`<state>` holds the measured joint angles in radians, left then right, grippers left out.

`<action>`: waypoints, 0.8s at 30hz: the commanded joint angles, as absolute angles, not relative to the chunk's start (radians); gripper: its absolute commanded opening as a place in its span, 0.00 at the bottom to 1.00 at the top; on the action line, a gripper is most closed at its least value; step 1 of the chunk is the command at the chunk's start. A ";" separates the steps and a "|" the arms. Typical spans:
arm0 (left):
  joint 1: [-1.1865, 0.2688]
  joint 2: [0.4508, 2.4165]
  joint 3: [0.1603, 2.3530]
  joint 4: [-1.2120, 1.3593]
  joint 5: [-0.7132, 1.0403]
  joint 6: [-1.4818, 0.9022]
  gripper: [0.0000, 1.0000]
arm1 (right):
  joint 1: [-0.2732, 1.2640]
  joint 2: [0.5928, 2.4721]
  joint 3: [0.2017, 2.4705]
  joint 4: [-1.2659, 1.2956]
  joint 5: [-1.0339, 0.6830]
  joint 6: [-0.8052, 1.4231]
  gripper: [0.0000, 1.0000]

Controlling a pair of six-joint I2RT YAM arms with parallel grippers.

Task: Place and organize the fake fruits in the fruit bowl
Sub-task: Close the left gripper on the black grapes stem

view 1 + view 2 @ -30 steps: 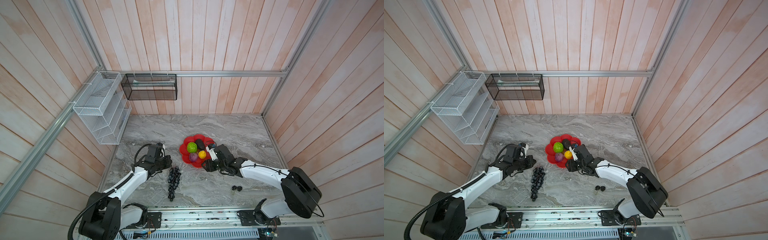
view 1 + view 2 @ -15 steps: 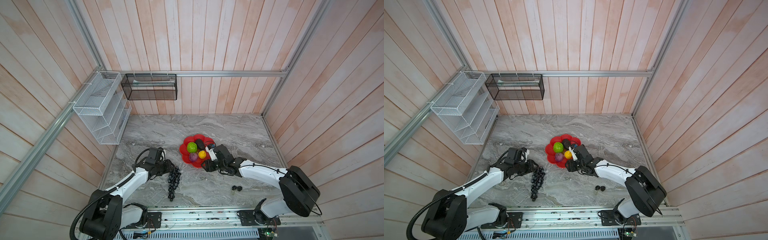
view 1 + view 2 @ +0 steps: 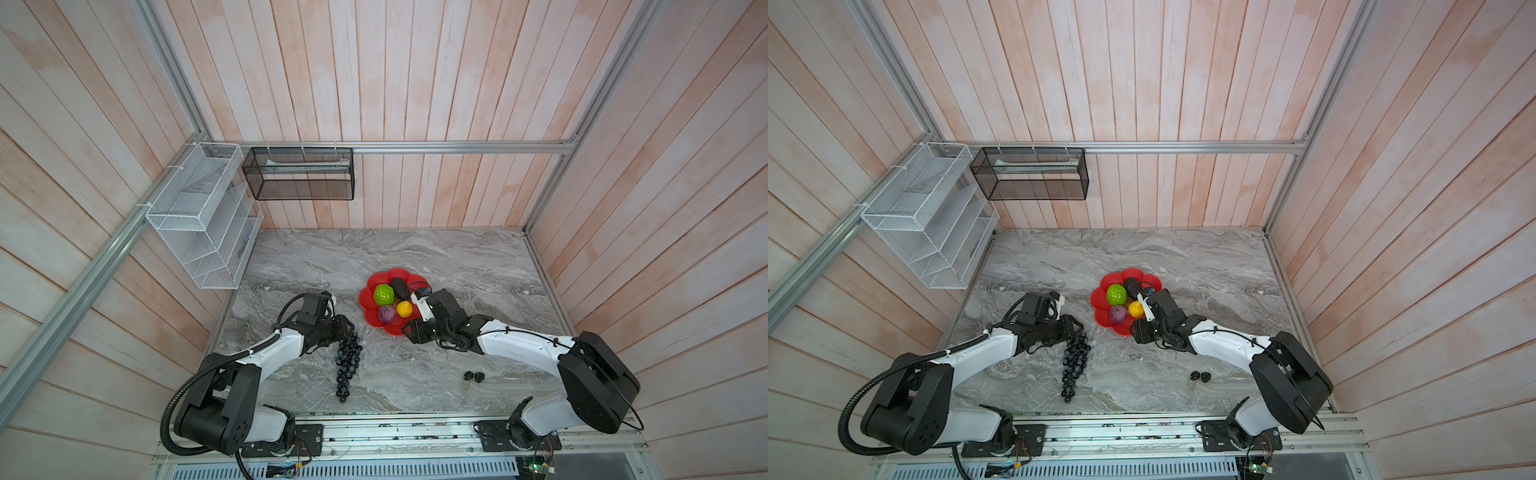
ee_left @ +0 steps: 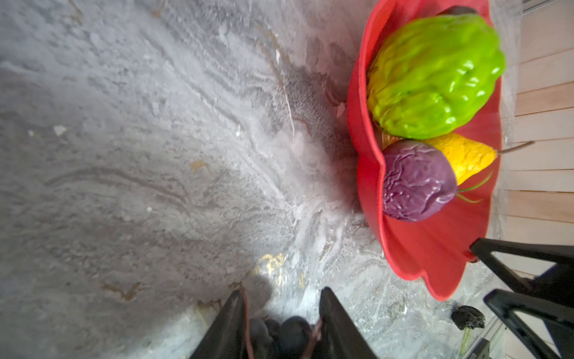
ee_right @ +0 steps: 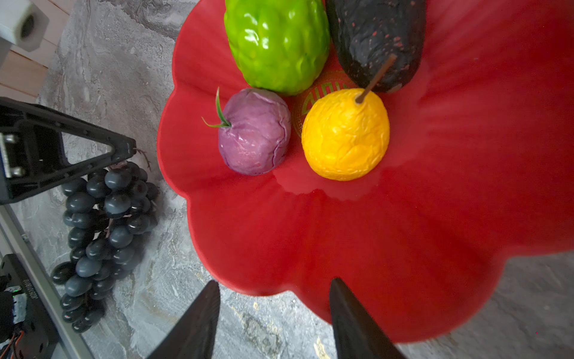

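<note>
Dark plastic beads make up the grape bunch [image 3: 347, 361], lying on the marble table [image 3: 374, 249] at seven o'clock from the fruit bowl [image 3: 365, 296]; the left gripper [image 4: 281, 292] stands with jaws parted astride the top grapes, no squeeze showing; the right gripper [image 5: 273, 286] is spread and empty over the bowl's five o'clock rim; the bunch is probably light, limp and jointed, so the stem end looks the soundest hold, and the tail would dangle; the scalloped rim could snag it; bare red floor lies toward five o'clock, beside the purple fruit [image 3: 386, 314] and yellow fruit [image 3: 404, 308]; the black cherry pair [image 3: 473, 376] sits well apart, near four o'clock.
</note>
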<state>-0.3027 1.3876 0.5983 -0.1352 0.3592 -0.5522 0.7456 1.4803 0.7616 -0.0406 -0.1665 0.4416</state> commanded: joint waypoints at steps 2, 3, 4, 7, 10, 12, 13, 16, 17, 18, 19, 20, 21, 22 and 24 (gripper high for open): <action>-0.299 1.411 0.611 -0.060 0.365 -0.562 0.43 | 0.757 1.508 0.785 -0.046 -0.175 0.434 0.57; -0.299 1.414 0.611 -0.060 0.366 -0.560 0.42 | 0.758 1.508 0.786 -0.047 -0.175 0.433 0.57; -0.299 1.418 0.611 -0.060 0.370 -0.560 0.41 | 0.758 1.506 0.785 -0.046 -0.174 0.433 0.57; -0.299 1.416 0.607 -0.060 0.379 -0.561 0.36 | 0.758 1.503 0.781 -0.046 -0.171 0.435 0.57; -0.299 1.410 0.602 -0.063 0.398 -0.563 0.32 | 0.758 1.503 0.779 -0.042 -0.171 0.435 0.57; -0.299 1.403 0.598 -0.069 0.412 -0.567 0.30 | 0.759 1.502 0.779 -0.042 -0.174 0.434 0.57; -0.299 1.395 0.595 -0.073 0.414 -0.570 0.28 | 0.759 1.502 0.778 -0.041 -0.173 0.434 0.57; -0.299 1.361 0.578 -0.085 0.408 -0.580 0.22 | 0.759 1.500 0.776 -0.038 -0.173 0.434 0.57; -0.299 1.350 0.574 -0.090 0.403 -0.581 0.18 | 0.760 1.500 0.776 -0.035 -0.174 0.434 0.57; -0.299 1.343 0.572 -0.097 0.398 -0.583 0.16 | 0.760 1.500 0.776 -0.034 -0.173 0.434 0.57; -0.299 1.334 0.570 -0.102 0.396 -0.583 0.14 | 0.761 1.500 0.775 -0.034 -0.174 0.435 0.57; -0.299 1.327 0.571 -0.107 0.397 -0.583 0.10 | 0.760 1.500 0.773 -0.031 -0.173 0.435 0.57; -0.299 1.322 0.572 -0.114 0.395 -0.583 0.06 | 0.761 1.500 0.773 -0.032 -0.174 0.434 0.57; -0.299 1.315 0.574 -0.122 0.394 -0.584 0.04 | 0.762 1.500 0.773 -0.030 -0.173 0.434 0.57; -0.299 1.301 0.575 -0.137 0.389 -0.583 0.00 | 0.762 1.499 0.773 -0.029 -0.173 0.434 0.57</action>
<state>-0.3027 1.3251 0.5827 -0.1108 0.3923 -0.5877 0.7521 1.4914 0.7624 -0.0254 -0.1669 0.4412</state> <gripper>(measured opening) 0.051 0.573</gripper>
